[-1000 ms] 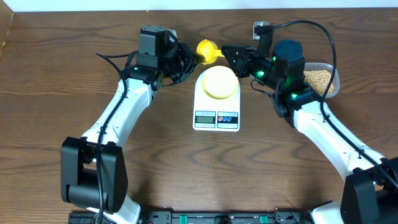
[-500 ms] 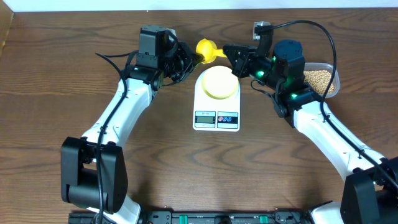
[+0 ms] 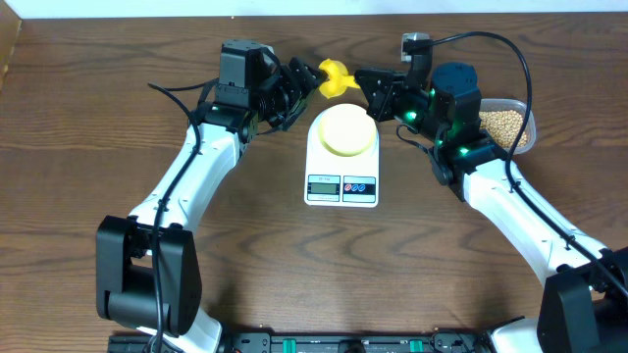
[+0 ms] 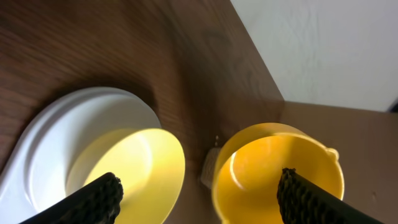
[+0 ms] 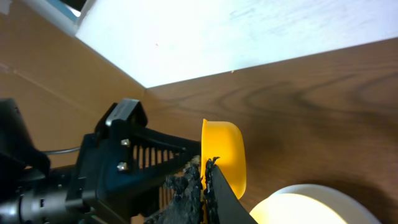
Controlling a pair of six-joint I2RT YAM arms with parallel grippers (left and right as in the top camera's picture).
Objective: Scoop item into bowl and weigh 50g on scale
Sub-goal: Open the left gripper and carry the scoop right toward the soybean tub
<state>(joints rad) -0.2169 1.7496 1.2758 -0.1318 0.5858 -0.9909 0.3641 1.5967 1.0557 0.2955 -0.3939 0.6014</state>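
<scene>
Two white robot arms meet at the far side of a dark wooden bench (image 3: 118,108). The left tool (image 4: 204,198) is spread wide and holds nothing. Its ribbed black fingertips (image 4: 99,196) frame the view from its wrist.

Between and just beyond those fingertips is a yellow scoop (image 4: 280,168), its open cup facing this tool. The right tool (image 5: 204,184) is closed tight on the scoop's other end. The two tools face each other with only the scoop between them.

Just below both tools, on their near side, stands the pale cream bowl (image 3: 345,129). It sits on top of the white scale (image 3: 341,167). The scale's display and buttons point away from the tools, toward the bench's near edge.

The beans (image 3: 505,125) lie well behind the right tool in a clear container (image 3: 533,116), partly hidden by that arm's wrist.

Beyond the tools the bench ends at a white wall (image 4: 329,43). Bare wood lies outward of the left tool and on the near side of the scale.
</scene>
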